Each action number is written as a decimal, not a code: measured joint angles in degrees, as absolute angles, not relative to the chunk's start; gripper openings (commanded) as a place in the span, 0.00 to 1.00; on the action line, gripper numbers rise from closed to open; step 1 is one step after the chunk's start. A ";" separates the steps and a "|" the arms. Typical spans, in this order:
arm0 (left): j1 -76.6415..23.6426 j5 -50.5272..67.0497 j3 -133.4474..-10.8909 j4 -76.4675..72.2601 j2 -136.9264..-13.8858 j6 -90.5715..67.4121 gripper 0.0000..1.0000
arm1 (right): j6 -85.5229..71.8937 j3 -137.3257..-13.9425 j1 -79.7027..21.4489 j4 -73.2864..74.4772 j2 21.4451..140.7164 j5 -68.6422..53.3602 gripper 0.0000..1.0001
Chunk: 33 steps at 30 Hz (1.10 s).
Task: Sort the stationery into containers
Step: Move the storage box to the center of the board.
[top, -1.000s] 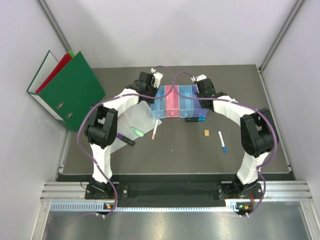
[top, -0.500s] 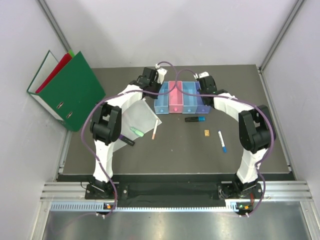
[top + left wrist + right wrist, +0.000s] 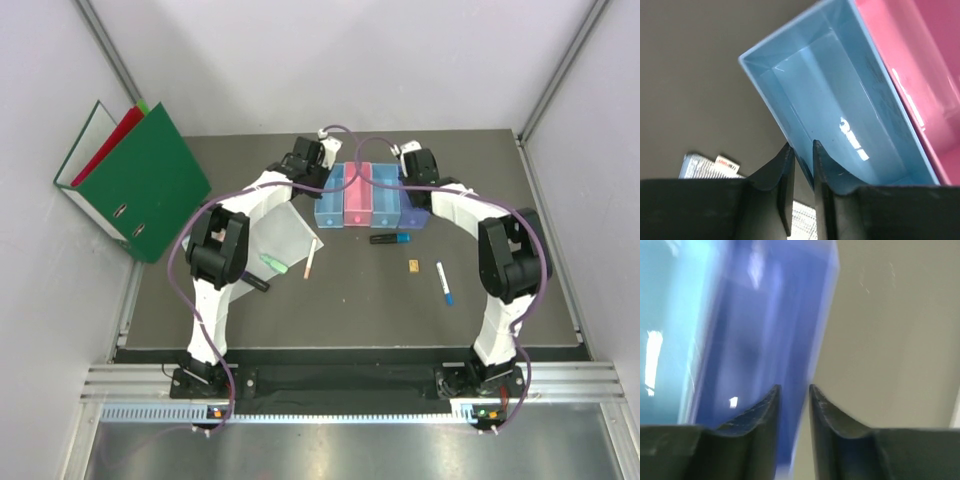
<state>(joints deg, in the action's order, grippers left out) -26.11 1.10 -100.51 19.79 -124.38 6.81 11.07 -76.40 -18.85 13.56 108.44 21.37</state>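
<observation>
Four joined bins stand at the far middle of the table: light blue [image 3: 329, 198], pink [image 3: 357, 196], blue [image 3: 383, 196], purple [image 3: 409, 200]. All look empty. My left gripper [image 3: 322, 166] is slightly open around the light blue bin's outer wall [image 3: 775, 115]; its jaws [image 3: 800, 146] straddle that wall. My right gripper [image 3: 414, 168] is opening around the purple bin's outer wall [image 3: 817, 325]; its jaws [image 3: 792, 387] straddle it. On the table lie a blue-capped black marker [image 3: 390, 238], a tan block [image 3: 412, 265], a blue-tipped white pen [image 3: 443, 283], a pink pen [image 3: 309, 258], a green highlighter [image 3: 270, 262] and a purple-capped marker [image 3: 252, 281].
A clear plastic sleeve [image 3: 278, 230] lies left of the bins, its label showing in the left wrist view [image 3: 710, 165]. Green and red ring binders [image 3: 140, 180] lean against the left wall. Bare dark tabletop lies right of the purple bin [image 3: 890, 315].
Both grippers have carried the row of bins a little right and toward the far side. The blue-capped black marker, partly under the bins before, now lies uncovered in front of them.
</observation>
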 measured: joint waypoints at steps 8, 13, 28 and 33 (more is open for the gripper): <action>-28.95 2.76 -100.51 20.60 -124.14 10.46 0.58 | 13.45 -81.65 -19.11 10.72 108.92 16.93 0.62; -29.41 1.83 -98.10 20.99 -120.38 11.60 0.60 | 14.02 -82.63 -19.27 10.74 107.55 16.03 0.62; -26.65 -6.55 -84.62 20.16 -106.30 15.07 0.63 | 9.74 -82.48 -19.38 16.43 104.22 7.99 0.55; -21.76 -8.03 -81.34 20.14 -104.25 17.10 0.63 | 7.44 -82.48 -19.38 17.98 105.03 5.93 0.53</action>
<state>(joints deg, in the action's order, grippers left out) -21.76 -8.03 -81.34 20.14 -104.25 17.10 7.44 -82.48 -19.38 17.98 105.03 5.93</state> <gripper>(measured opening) 0.626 0.543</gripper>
